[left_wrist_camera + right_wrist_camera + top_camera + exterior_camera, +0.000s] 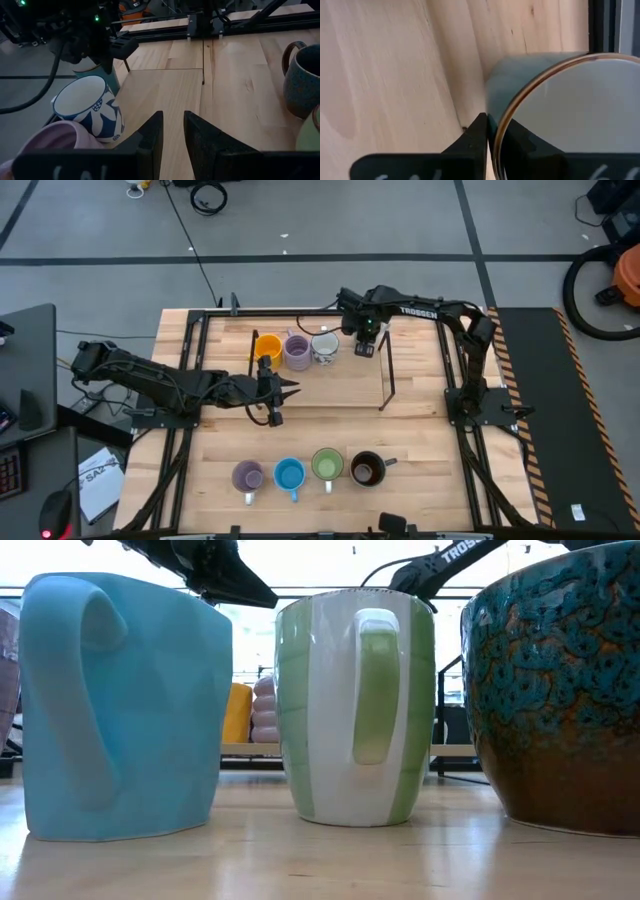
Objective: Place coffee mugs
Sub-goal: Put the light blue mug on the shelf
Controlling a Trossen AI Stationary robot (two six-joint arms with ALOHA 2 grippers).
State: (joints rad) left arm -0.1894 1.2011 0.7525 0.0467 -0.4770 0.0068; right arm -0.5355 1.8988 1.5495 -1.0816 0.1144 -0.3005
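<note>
Three mugs stand on a raised wooden platform (330, 385): orange (267, 347), purple (297, 352) and white patterned (324, 346). Beside them my right gripper (366, 340) is shut on a pale white-blue mug (560, 100). Lavender (248, 476), bright blue (289, 474), green (327, 465) and dark brown-black (367, 469) mugs stand in a row near the table's near edge. My left gripper (290, 388) hovers over the platform's near left part, pointing right. Its fingers (172, 132) are a little apart and hold nothing. My right gripper pinches the pale mug's rim (496, 131), one finger inside the cup and one outside on its teal wall (520, 75). The fingers come from above, pointing down. Whether the mug's base rests on the platform, I cannot tell.
The platform has a black metal frame with a leg at its right end (385, 375). Black rails (190, 370) run along the table's left and right sides. Bare platform wood lies on the near side of the right gripper (410, 360). Open table lies between platform and front row (320, 430).
</note>
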